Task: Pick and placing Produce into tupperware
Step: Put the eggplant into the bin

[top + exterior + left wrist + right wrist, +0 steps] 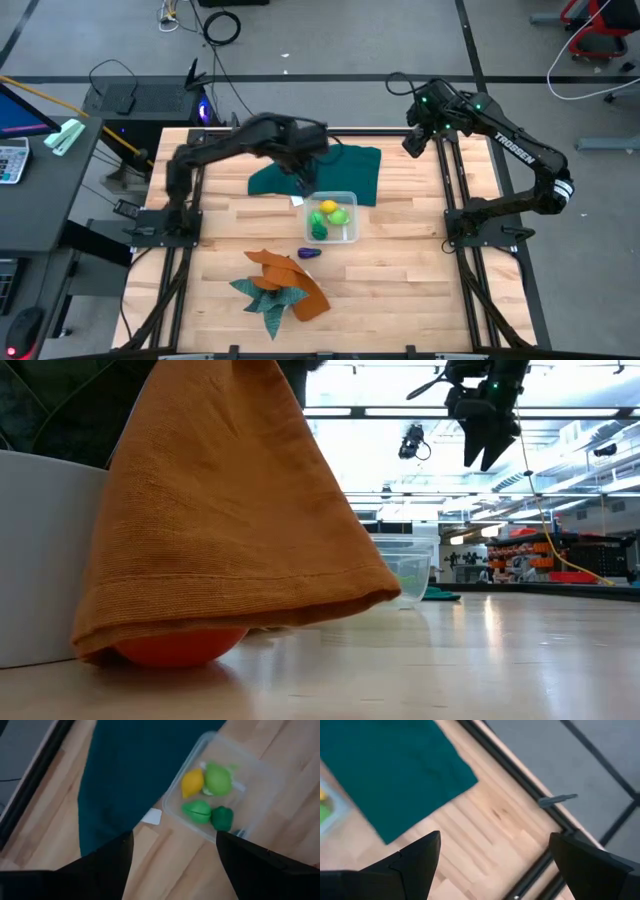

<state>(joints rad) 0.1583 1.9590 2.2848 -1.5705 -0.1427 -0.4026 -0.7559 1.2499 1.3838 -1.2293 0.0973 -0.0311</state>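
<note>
Wood table: purple produce beside tupperware, long axis left-right

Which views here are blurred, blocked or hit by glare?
Low view: orange cloth fills the near field, hiding most of the tub; bright ceiling lights wash out the background and reflect off the table. Left wrist view: soft, produce smeared. Right wrist view: green cloth soft-edged. High view: evenly lit, no glare.

- A yellow toy, a light green one and two green ones are seen in the clear tupperware.
- A purple toy is pictured on the pale wood counter.
- A dark teal cloth, an orange cloth and a potted plant are shown.
</note>
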